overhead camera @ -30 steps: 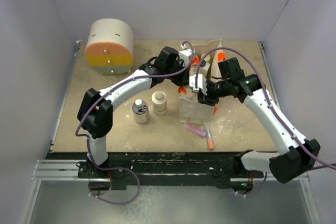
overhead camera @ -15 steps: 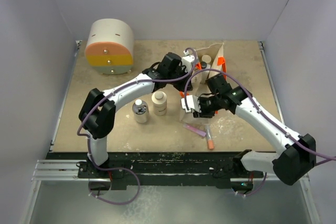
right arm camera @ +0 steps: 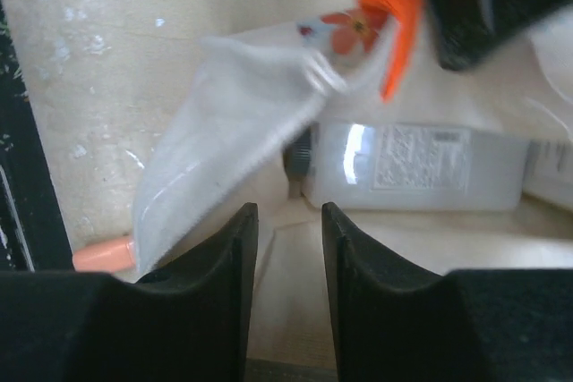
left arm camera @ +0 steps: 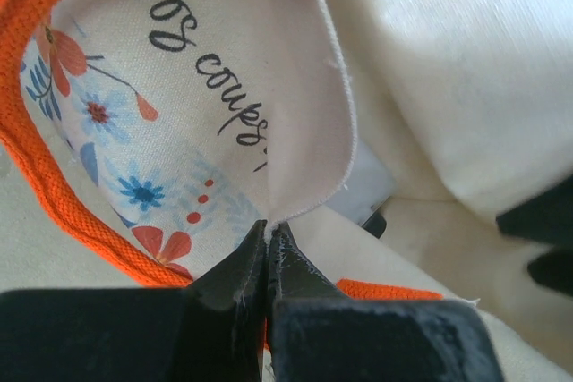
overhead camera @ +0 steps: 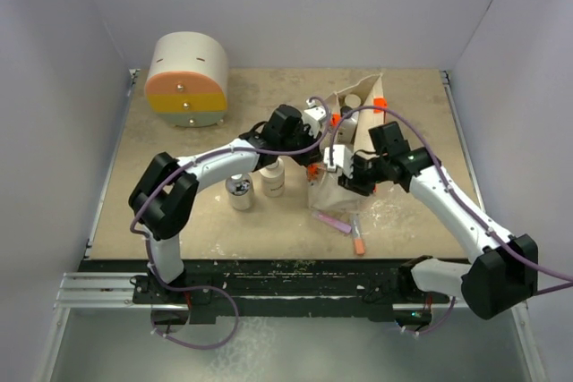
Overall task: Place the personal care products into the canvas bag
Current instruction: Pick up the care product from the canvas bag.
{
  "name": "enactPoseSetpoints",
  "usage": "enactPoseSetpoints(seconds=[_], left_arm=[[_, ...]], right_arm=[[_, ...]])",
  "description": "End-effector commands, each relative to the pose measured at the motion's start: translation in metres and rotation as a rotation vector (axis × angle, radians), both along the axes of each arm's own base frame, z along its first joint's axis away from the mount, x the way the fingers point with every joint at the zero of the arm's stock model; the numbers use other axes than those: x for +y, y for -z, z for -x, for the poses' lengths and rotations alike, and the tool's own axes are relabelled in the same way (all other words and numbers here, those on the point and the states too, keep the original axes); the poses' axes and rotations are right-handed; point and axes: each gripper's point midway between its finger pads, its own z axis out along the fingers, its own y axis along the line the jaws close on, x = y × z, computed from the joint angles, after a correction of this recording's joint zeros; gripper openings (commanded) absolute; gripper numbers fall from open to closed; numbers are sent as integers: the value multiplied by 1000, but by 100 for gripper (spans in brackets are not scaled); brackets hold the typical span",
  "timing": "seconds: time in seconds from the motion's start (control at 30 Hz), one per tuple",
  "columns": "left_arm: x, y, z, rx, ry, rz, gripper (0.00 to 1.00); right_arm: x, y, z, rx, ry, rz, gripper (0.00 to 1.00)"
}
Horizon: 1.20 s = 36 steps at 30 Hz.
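The canvas bag [overhead camera: 351,136] lies in the middle of the table with its mouth held apart. My left gripper [overhead camera: 319,124] is shut on the bag's rim [left arm camera: 304,207], beside the orange handle [left arm camera: 54,190]. My right gripper [overhead camera: 338,164] hovers over the bag's mouth, open, nothing between its fingers [right arm camera: 289,221]. Inside the bag lies a white bottle with a black cap [right arm camera: 421,167]. A clear-grey bottle [overhead camera: 239,191] and a cream jar [overhead camera: 272,176] stand on the table left of the bag, under the left arm.
The round cream, orange and yellow drawer box [overhead camera: 186,80] stands at the back left. A pink tube [overhead camera: 333,221] and a small orange item [overhead camera: 359,241] lie on the table in front of the bag. White walls close in the table.
My right gripper came down lower over the bag's mouth, its jaws narrowing slightly. My left gripper kept hold of the rim and drew it a little nearer.
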Motion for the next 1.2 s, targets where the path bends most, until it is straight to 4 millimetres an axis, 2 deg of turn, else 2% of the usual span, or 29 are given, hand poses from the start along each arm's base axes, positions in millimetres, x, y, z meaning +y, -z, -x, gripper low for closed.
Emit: enactPoseSetpoints(seconds=[0.0, 0.17, 0.23, 0.37, 0.5, 0.67, 0.77, 0.9, 1.17], left_arm=[[15, 11, 17, 9, 31, -47, 0], [19, 7, 20, -14, 42, -52, 0], [23, 7, 22, -22, 46, -58, 0], [27, 10, 27, -26, 57, -71, 0], [33, 21, 29, -26, 56, -98, 0], [34, 41, 34, -27, 69, -144, 0], [33, 51, 36, -28, 79, -162, 0], [35, 65, 39, -20, 86, -183, 0], [43, 87, 48, -29, 123, -228, 0]], right_arm=[[-21, -24, -24, 26, 155, -49, 38], [-15, -38, -42, 1, 197, -101, 39], [-13, -37, -44, 19, 194, -104, 39], [-17, -21, -30, 83, 150, -51, 41], [-32, -9, -18, 50, 111, 24, 41], [-47, 23, 7, 26, 25, 150, 42], [-54, 40, 11, 25, 1, 211, 43], [-58, 52, 11, 38, 22, 240, 43], [-48, 56, 12, 114, 105, 159, 41]])
